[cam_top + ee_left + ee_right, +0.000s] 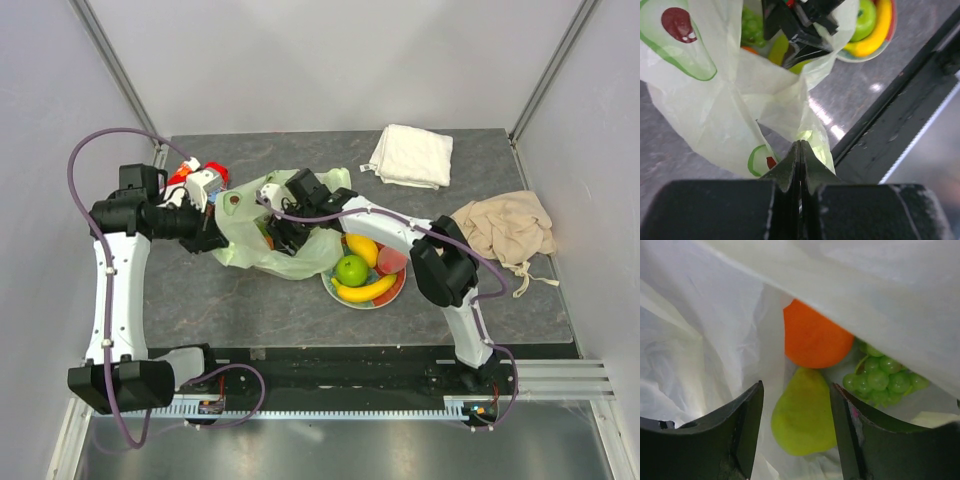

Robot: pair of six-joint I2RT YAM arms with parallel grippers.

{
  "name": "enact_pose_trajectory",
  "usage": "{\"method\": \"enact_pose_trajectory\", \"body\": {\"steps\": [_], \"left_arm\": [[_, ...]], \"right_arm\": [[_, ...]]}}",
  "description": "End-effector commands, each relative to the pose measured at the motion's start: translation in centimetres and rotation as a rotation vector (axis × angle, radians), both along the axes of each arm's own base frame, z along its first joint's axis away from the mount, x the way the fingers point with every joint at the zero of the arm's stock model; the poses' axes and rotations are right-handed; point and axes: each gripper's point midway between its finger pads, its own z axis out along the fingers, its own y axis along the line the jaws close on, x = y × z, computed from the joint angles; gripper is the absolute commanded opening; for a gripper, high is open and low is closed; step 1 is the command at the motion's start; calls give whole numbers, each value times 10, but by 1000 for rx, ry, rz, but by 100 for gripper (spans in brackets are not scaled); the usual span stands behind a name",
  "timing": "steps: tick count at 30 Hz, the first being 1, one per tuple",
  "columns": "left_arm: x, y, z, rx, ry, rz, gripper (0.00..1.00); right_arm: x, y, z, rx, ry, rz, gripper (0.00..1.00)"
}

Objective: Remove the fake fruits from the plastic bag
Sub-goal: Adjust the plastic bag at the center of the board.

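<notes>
- The table (250, 310) carries everything; its near edge shows between the arm bases.
- The plastic bag (235, 245) lies crumpled left of centre on the table, touching the plate. From above you cannot see most of what it holds.
- Your right gripper (796, 387) is inside the bag, jaws wide apart and gripping nothing. From above, film and arm hide its fingertips.
- Your left gripper (800, 152) is pinched tight on a fold at the bag's edge.
- The plate (365, 306) holds a green apple (351, 269), a banana, a yellow mango-like fruit and a pink fruit (392, 261) that is hard to make out.
- Inside the bag, a pear (802, 415) lies beyond the open jaws; you cannot tell whether they touch it. Film cuts off the top of the orange (812, 337). The grapes (882, 377) are half hidden.
</notes>
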Motion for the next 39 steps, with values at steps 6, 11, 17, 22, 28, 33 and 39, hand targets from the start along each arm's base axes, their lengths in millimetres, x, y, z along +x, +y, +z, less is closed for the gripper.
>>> {"method": "enact_pose_trajectory", "body": {"steps": [6,11,17,22,28,33,39], "left_arm": [[-58,38,-60,259,245,-91,1],[-75,46,-81,309,307,-100,2],[-102,81,-108,515,389,-121,2],[-111,108,-104,678,339,-118,2],[-107,108,-96,686,278,-131,2],[-106,102,-95,657,264,-127,2],[-100,93,-92,606,249,-135,2]], "right_arm": [[-15,31,16,41,-57,-24,98],[0,43,17,54,-72,-110,98],[23,56,5,51,-72,-194,98],[29,58,28,109,-63,-188,98],[46,51,32,132,-51,-236,98],[65,49,39,139,-92,-280,98],[61,54,5,68,-115,-247,98]]}}
